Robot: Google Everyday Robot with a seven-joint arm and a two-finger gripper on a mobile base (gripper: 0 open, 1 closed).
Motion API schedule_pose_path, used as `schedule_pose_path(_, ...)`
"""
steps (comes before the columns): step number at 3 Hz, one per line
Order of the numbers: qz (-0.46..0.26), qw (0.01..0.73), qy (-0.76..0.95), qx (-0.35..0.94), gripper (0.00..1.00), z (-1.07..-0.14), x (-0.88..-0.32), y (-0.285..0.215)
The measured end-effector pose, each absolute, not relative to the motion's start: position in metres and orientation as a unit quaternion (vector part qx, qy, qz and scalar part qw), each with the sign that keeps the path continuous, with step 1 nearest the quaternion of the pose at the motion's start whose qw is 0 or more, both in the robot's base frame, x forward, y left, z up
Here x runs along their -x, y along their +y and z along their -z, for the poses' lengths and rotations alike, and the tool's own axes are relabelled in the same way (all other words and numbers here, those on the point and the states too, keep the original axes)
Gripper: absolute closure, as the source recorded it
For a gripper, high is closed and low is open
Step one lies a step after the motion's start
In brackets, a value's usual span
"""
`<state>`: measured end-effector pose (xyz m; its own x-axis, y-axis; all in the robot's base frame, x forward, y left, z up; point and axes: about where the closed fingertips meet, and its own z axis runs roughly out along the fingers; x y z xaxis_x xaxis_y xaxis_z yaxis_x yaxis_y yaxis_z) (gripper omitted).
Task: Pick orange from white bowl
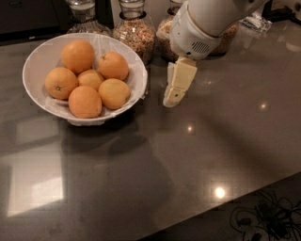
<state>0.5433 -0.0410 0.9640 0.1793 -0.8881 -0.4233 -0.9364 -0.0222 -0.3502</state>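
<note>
The white bowl (38,61) with a crinkled liner stands at the left on the dark counter. It holds several oranges: a deep orange one at the back (77,55), one at the right back (113,65), one at the left (59,83), one at the front (85,101), a small one in the middle (91,78) and a paler yellowish one at the right front (114,92). My gripper (171,98), cream-coloured under a white wrist, points down just right of the bowl's rim, above the counter. It touches no orange.
Glass jars of grains (82,13) stand behind the bowl and the gripper (135,29),; another is partly hidden behind the wrist (165,35). The counter's front edge runs along the lower right, with cables (263,219) on the floor below.
</note>
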Motion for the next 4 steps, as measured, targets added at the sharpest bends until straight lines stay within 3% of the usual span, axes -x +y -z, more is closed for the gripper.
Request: schedule_pose_path(4, -0.069, 0.381, 0.568, 0.726, 0.0, -0.973, -0.602, 0.022)
